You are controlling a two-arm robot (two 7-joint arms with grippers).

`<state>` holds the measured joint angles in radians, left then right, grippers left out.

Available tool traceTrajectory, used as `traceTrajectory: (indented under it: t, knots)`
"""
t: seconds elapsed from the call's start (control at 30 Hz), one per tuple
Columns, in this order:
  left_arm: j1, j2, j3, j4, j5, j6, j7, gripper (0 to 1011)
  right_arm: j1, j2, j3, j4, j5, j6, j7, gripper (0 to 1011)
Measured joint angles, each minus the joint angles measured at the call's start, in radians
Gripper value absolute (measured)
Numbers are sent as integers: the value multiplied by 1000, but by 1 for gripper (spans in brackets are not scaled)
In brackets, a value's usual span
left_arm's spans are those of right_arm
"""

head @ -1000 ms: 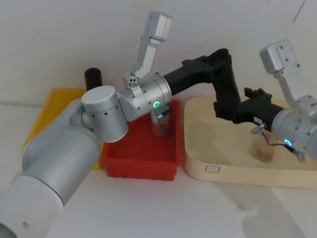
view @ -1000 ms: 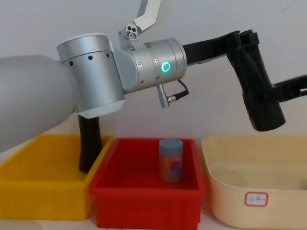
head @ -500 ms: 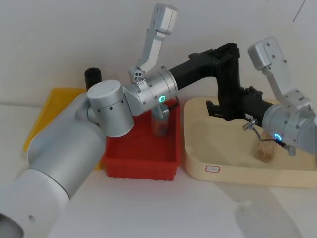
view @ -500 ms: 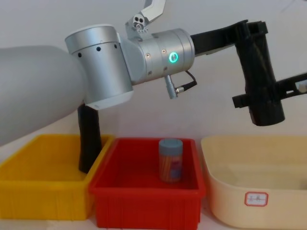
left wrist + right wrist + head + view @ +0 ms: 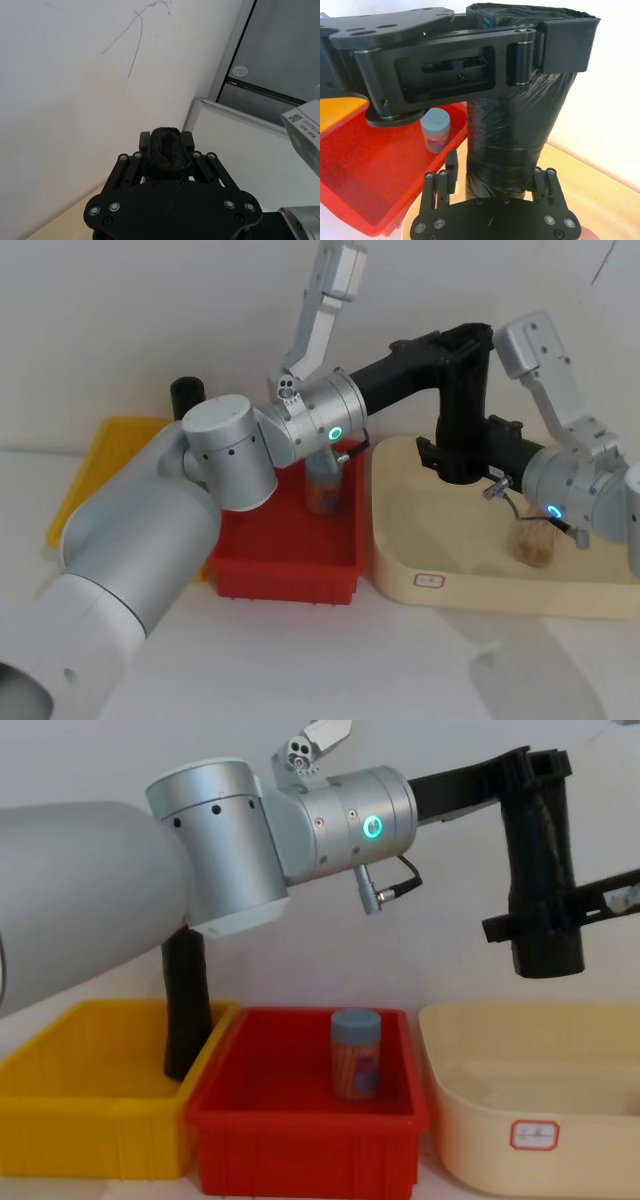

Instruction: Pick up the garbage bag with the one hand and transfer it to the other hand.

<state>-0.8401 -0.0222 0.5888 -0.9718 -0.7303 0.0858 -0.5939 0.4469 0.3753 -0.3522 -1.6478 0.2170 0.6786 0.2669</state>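
Note:
The garbage bag (image 5: 540, 860), a matte black roll, hangs nearly upright in the air above the cream tray (image 5: 470, 1140). My left gripper (image 5: 535, 770), on the green-ringed arm, is shut on its upper end. In the left wrist view the bag's top (image 5: 167, 147) sits squeezed between the fingers. My right gripper (image 5: 540, 925), on the blue-ringed arm, is open and straddles the bag's lower part (image 5: 515, 135). One finger (image 5: 451, 167) stands a little off the bag's side. In the head view the bag (image 5: 462, 400) runs down from the left gripper (image 5: 465, 340) to the right gripper (image 5: 450, 455).
A second black roll (image 5: 185, 1010) stands in the yellow bin (image 5: 90, 1130) at the left. A blue-lidded jar (image 5: 356, 1054) stands in the red bin (image 5: 300, 1140). Another small jar (image 5: 530, 540) sits in the cream tray (image 5: 440, 585) below my right wrist.
My left arm has raised the bag and turned it more upright. My right gripper has moved in from the right until its fingers sit on either side of the bag's lower part.

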Motion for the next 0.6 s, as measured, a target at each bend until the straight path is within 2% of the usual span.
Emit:
traceTrajectory:
  t: [0.03, 0.13, 0.27, 0.6]
  knots:
    - [-1, 0, 0, 0, 0, 0, 0, 352, 1, -1, 0, 1, 0, 0, 0, 749]
    - [-2, -2, 1, 1, -1, 0, -1, 352, 3, -2, -1, 4, -1, 0, 1, 634]
    - [-3, -2, 1, 1, -1, 0, -1, 352, 5, -3, -2, 6, -2, -1, 1, 538]
    - [-4, -4, 2, 2, -2, 0, -2, 352, 7, -4, -3, 9, -3, -2, 2, 538]
